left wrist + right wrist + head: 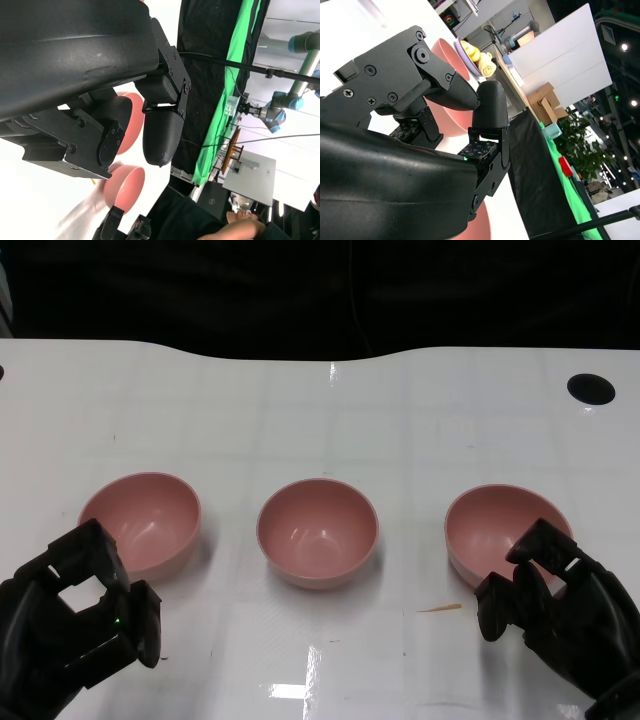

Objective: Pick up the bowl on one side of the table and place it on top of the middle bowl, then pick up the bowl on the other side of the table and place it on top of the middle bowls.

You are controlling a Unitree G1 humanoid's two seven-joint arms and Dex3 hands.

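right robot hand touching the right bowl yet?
Cannot tell. In the head view the right robot hand overlaps the near rim of the right bowl, hiding any gap or contact; the right wrist view does not settle it either.

The head view looks steeply down on the white table [330, 410], far edge at twelve o'clock. Each wrist view sits right behind its own hand, rolled sideways, facing past the table into the room. All three share the pink bowls [318, 532], though which ones is perhaps unclear.

white table [330, 420], black hole [590, 389], small stick [440, 609]
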